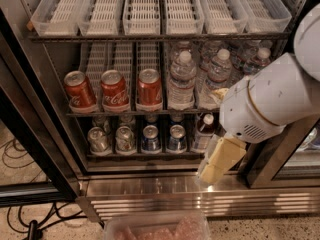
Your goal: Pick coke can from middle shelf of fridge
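On the left front edge of the thin dark metal middle shelf (180, 112) stand 3 alike. The rightmost red aluminium coke can (150, 88) is light, thin-walled and probably chill-slick, so grasp it mid-body. The cream two-finger gripper (222, 159) hangs lower right; I cannot tell its spread.

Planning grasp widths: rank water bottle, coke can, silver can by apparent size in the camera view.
1. water bottle
2. coke can
3. silver can, possibly just farther
gripper: lower right, outside the fridge.

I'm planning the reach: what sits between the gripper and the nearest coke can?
In the camera view, the gripper hangs low right. Between it and the nearest coke can are a water bottle and a small white-capped bottle below.
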